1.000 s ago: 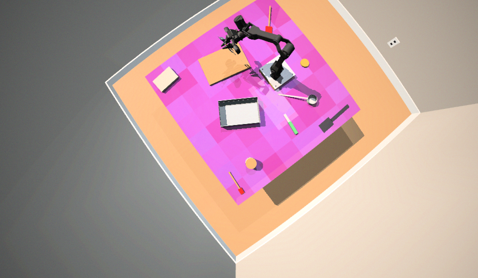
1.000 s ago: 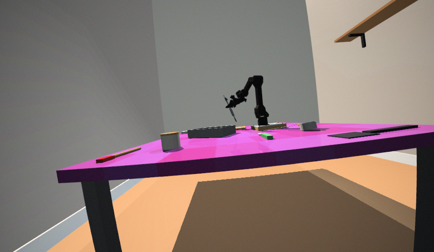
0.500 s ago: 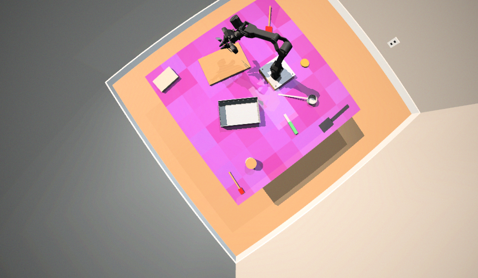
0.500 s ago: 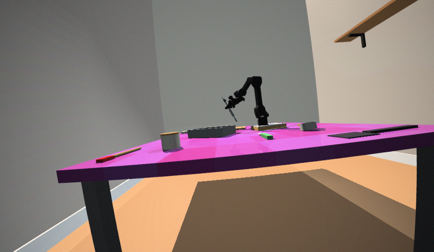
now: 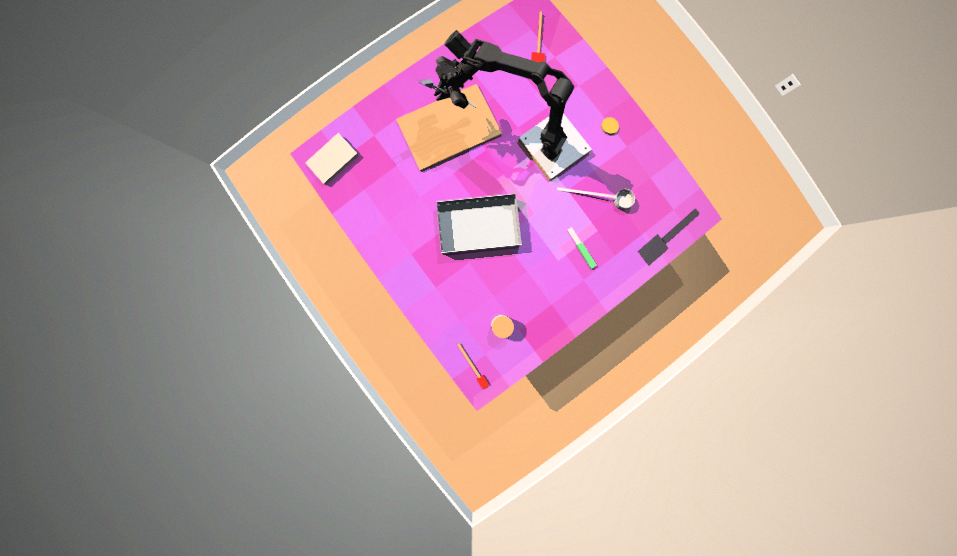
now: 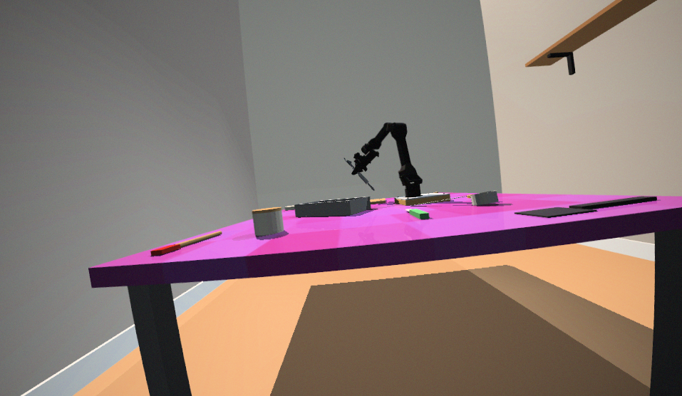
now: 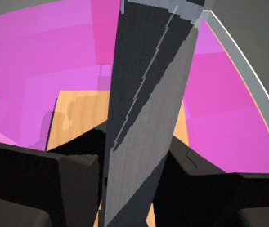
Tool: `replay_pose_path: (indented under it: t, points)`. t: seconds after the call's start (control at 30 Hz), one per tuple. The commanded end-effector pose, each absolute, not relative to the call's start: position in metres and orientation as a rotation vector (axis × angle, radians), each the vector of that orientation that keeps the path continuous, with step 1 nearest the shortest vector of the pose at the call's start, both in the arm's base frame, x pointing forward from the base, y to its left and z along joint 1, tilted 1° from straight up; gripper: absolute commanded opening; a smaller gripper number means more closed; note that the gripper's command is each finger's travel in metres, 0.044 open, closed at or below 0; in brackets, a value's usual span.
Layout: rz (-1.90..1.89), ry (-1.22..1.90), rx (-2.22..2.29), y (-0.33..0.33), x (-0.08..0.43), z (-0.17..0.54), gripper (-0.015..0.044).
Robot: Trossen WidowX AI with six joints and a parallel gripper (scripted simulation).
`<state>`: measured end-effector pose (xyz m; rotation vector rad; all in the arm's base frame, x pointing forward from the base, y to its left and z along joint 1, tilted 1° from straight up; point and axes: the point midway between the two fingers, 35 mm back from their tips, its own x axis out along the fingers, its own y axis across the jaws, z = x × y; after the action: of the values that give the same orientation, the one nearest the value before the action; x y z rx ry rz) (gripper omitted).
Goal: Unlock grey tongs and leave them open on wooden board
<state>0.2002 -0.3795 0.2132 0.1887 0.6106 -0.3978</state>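
Observation:
The grey tongs [image 5: 427, 83] [image 6: 364, 179] [image 7: 146, 102] are in the air, tilted, one end up to the left and the other down to the right in the exterior view. My gripper [image 5: 442, 89] [image 6: 355, 170] [image 7: 133, 126] is shut on them, above the far part of the wooden board [image 5: 436, 141] [image 6: 378, 201] [image 7: 81, 108]. The tongs do not touch the board. I cannot tell which end holds the tips, or whether the lock is on. The roasting tin [image 5: 445, 231] [image 6: 326, 208] stands with nothing across it.
A cream block [image 5: 331, 159] lies left of the board. A lidded pot [image 5: 502, 326] [image 6: 268, 222], a green-handled tool [image 5: 586, 255] [image 6: 418, 214], a ladle [image 5: 625, 200] [image 6: 484, 198], a dark spatula [image 5: 652, 249] and two red-ended brushes [image 5: 482, 381] [image 5: 538, 57] lie around the table.

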Motion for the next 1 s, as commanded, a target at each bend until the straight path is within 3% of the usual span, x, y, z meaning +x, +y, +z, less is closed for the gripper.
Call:
replay_pose_path:
  t: [0.0,0.97]
  points:
    - [-0.4,0.663,0.196,-0.383,0.204,0.212,-0.015]
    - [-0.364,1.136,0.272,-0.379,0.215,0.185,-0.015]
